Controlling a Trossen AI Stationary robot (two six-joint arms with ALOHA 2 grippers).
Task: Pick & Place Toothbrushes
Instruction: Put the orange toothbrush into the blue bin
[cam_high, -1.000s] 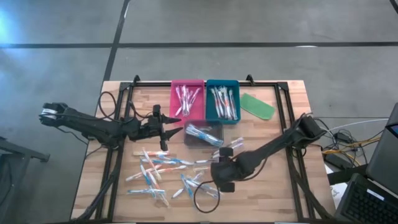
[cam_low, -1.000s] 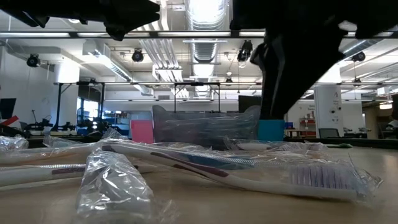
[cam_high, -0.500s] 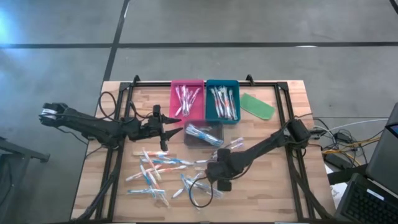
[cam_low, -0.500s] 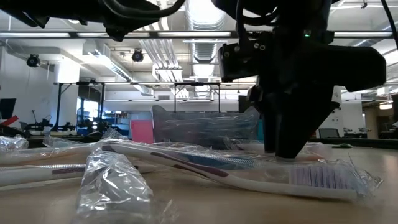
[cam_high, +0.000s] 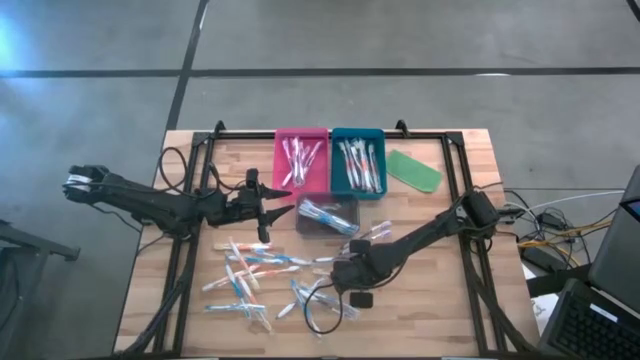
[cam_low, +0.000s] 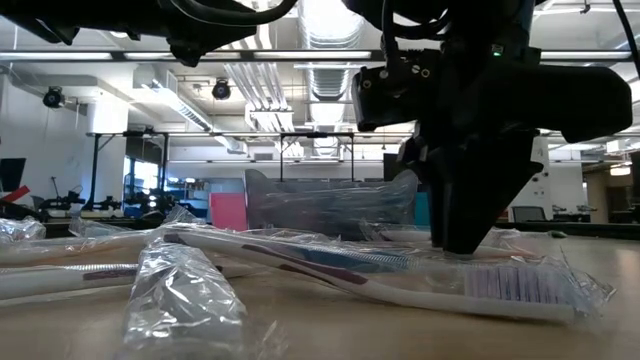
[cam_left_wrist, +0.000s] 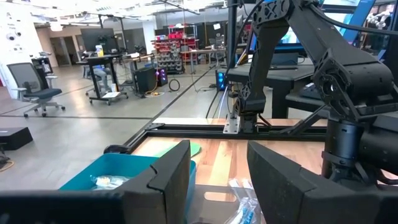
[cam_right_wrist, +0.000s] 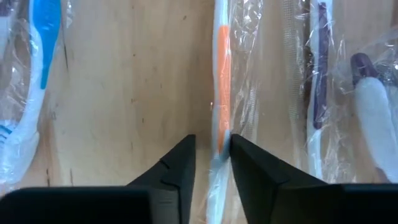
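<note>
Several wrapped toothbrushes (cam_high: 250, 275) lie loose on the wooden table's near half. More lie in the pink tray (cam_high: 301, 160), the teal tray (cam_high: 358, 162) and the clear tray (cam_high: 328, 215). My right gripper (cam_high: 350, 280) points down among the loose ones, closing on an orange-and-white toothbrush (cam_right_wrist: 222, 74) in a clear wrapper. In the low view it (cam_low: 465, 245) stands on the table behind a purple-bristled toothbrush (cam_low: 510, 285). My left gripper (cam_high: 278, 205) hangs level and open left of the clear tray, with nothing between its fingers (cam_left_wrist: 217, 180). My right gripper has yet to pinch the orange toothbrush's whitish handle part (cam_right_wrist: 219, 155), wrapper and all, between its two fingers. The fingers (cam_right_wrist: 249, 168) come from above, pointing down, and lie across the brush. The brush lies flat on the table.
A flat green oblong piece (cam_high: 414, 170) lies right of the teal tray. A black frame (cam_high: 460, 200) runs round the table's edges. Two purple-accented wrapped brushes (cam_right_wrist: 317, 87) lie close beside the orange one, and a blue one (cam_right_wrist: 43, 43) lies on its other side.
My right gripper has come down onto the table among the loose toothbrushes, shifting a little toward the table's left edge. In the low view it now stands with its tips at the tabletop.
</note>
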